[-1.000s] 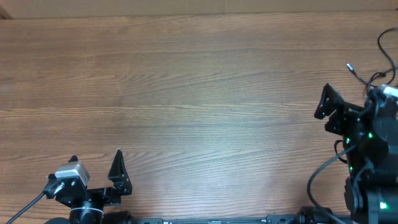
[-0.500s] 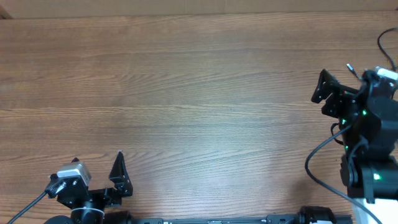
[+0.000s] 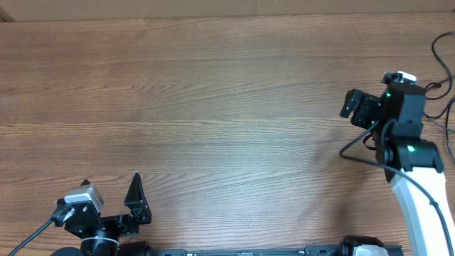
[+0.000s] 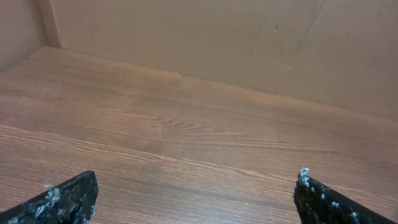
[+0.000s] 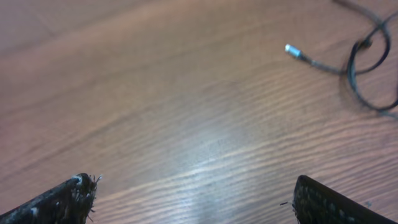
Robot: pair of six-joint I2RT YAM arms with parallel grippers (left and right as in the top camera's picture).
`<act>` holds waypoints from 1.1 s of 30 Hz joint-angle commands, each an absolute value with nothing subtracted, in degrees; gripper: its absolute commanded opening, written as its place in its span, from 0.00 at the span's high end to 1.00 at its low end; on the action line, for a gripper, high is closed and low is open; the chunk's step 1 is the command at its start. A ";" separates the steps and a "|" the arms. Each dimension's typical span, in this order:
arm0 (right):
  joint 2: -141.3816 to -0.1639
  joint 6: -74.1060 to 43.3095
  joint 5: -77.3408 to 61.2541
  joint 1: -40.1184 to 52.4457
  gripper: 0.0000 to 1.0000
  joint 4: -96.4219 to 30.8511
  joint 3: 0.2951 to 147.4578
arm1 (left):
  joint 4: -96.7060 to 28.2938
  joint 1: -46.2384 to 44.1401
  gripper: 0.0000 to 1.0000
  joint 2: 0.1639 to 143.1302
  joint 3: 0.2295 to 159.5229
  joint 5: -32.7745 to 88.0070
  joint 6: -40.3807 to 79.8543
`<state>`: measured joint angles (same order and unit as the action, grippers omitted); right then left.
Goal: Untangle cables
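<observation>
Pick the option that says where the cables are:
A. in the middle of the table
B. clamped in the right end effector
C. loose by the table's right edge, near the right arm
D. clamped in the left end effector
C: the cables lie loose ahead of the open right end effector, untouched, and the overhead view shows them only at the right edge of the table.

Two robot arms at the edges of a brown wood-grain table.
The black left gripper sits at the near left edge, its jaws wide apart. The black right gripper, on a white-sleeved arm, points left near the right edge, close to the thin black looping cables.
</observation>
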<state>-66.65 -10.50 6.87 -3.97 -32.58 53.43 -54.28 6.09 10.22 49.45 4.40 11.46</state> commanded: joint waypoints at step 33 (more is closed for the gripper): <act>-81.25 -10.68 7.27 -3.49 0.00 -32.25 53.63 | -60.31 5.98 0.00 9.47 49.21 3.88 10.72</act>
<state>-81.23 -10.50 6.87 -3.97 -32.58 53.43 -61.47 6.09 10.22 49.41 4.40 11.46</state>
